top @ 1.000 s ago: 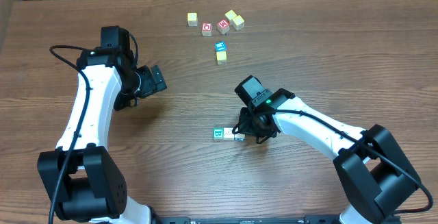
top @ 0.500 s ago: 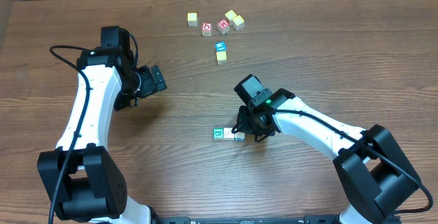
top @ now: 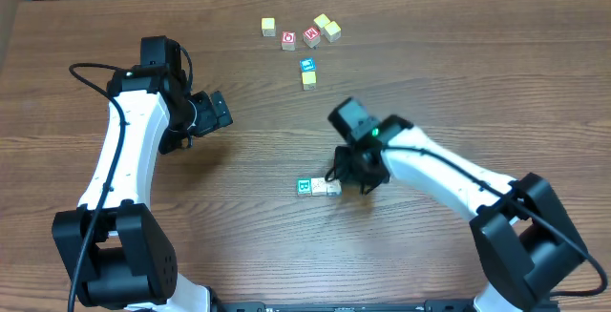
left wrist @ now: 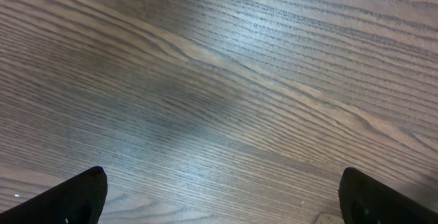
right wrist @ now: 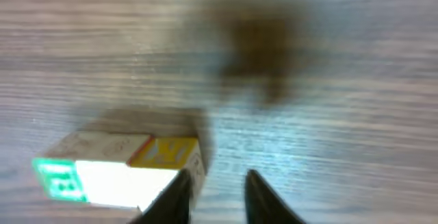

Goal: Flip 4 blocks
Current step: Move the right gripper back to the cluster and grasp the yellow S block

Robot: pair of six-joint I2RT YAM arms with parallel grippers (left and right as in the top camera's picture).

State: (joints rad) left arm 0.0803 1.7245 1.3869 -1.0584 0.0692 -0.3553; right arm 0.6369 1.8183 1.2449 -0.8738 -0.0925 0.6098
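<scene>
Teal-green block (top: 305, 187) and two pale blocks (top: 330, 188) lie touching, side by side, near the middle of the surface (top: 458, 73). They form a short row whose long axis runs across the robot's front, left to right. The right claw (right wrist: 213, 198) stands at the row's right-hand end, so the pale blocks are the nearer ones and the teal-green one lies beyond them, farther to the left. Its fingers (right wrist: 263, 195) are a little apart with only bare wood in the gap; they pinch nothing. In the right wrist view the nearest pale block's end lies just beside the finger on the row's side, outside the gap rather than within it. Any fresh grip, I judge, turns on that offset: the claw would have to shift leftward along the row, or spread wider, before the nearest pale block could come between the fingers. The left claw (top: 214, 111) is spread wide over bare wood, well apart from the row, so the right arm is plainly the nearer one here.
</scene>
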